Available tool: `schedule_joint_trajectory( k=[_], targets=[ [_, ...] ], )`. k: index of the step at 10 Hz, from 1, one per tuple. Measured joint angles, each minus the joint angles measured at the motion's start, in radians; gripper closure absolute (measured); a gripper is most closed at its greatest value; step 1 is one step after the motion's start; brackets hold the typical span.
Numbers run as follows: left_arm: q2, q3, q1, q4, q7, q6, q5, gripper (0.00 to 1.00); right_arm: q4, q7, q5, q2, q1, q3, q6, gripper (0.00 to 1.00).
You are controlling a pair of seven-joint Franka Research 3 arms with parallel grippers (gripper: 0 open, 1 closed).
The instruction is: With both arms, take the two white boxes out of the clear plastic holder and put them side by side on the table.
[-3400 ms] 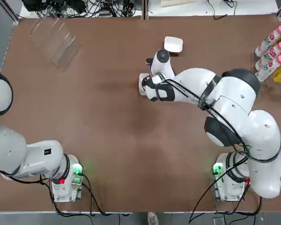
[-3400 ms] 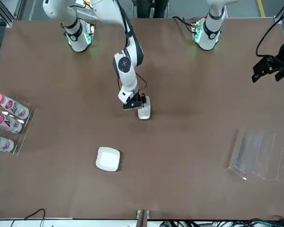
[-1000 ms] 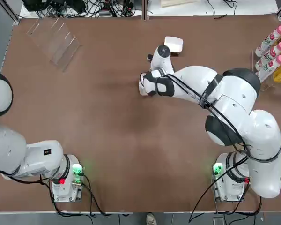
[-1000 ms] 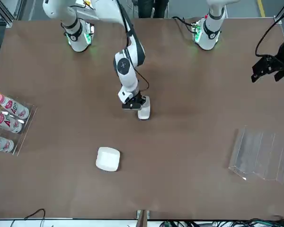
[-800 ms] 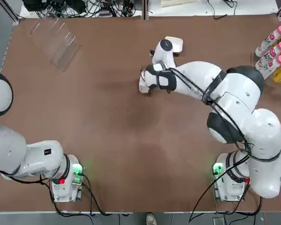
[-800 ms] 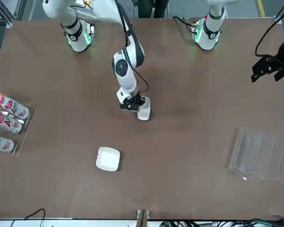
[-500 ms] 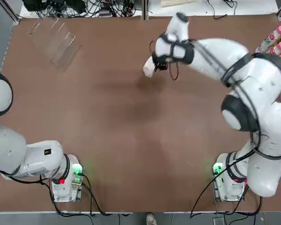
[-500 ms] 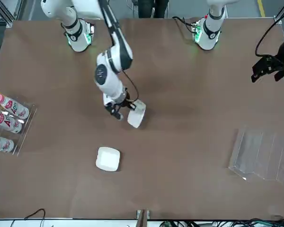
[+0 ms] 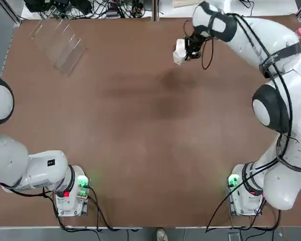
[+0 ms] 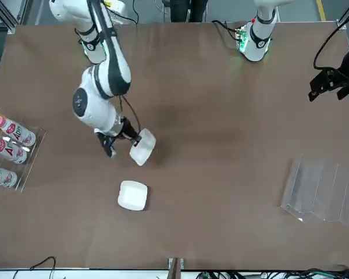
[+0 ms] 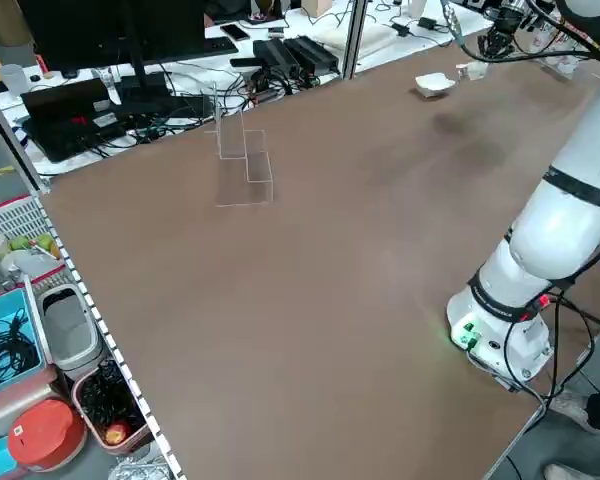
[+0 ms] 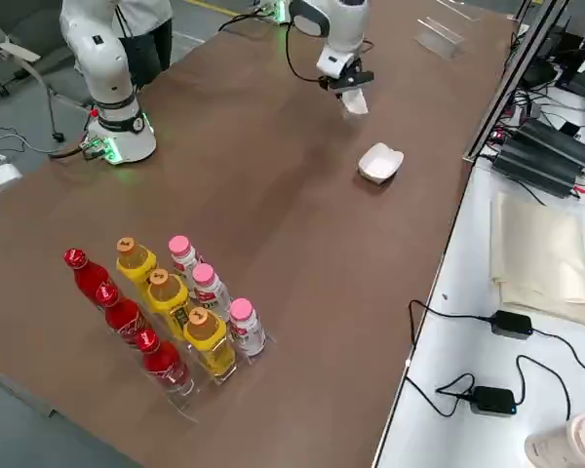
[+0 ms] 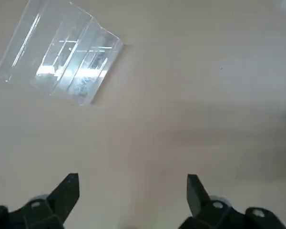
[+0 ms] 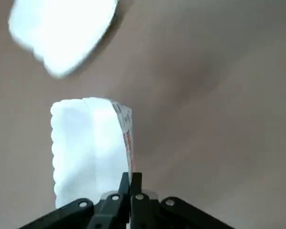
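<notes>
The pink-capped bottles (image 10: 9, 132) carry pink lettering too small to read; nothing else is legible.

right gripper (image 10: 123, 141) raised, clamped — left gripper (image 13: 132, 198) spread wide.

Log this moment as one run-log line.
right gripper: shut on white box, airborne | second box: on table | left gripper: open | holder: empty

The setting was a robotics laboratory. A large brown desk (image 9: 115, 150) carried two white robot arms bolted to bases with green indicator lights. Beyond the desk's far edge, past the right tool (image 10: 123, 142), lay power bricks (image 12: 541, 146), tangled cables (image 9: 115, 7) and a keyboard (image 11: 195, 45). A rack of drink bottles (image 12: 166, 312) stood on the desk as test items. Storage crates (image 11: 20, 330) sat on the floor beside the desk, well apart from the tool.
</notes>
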Motion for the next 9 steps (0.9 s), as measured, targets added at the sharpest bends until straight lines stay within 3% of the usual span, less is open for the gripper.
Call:
schedule_joint_trajectory(
  k=[4,6,8,9],
  targets=[
    [0.000,0.002,0.002,0.000,0.000,0.000,0.000,0.00,-0.014,0.273,-0.056,0.000,-0.011,-0.195,-0.008,0.98],
    [0.000,0.004,0.003,0.000,0.000,0.000,0.003,0.00,-0.073,0.377,-0.057,0.005,-0.033,-0.212,0.129,0.98],
    [0.000,0.012,0.009,0.000,0.000,0.000,0.006,0.00,-0.191,0.443,-0.036,0.021,-0.026,-0.192,0.377,0.98],
    [0.000,0.014,0.021,0.000,0.000,0.000,0.006,0.00,-0.211,0.457,0.008,0.032,-0.024,-0.173,0.431,0.98]
  ],
)
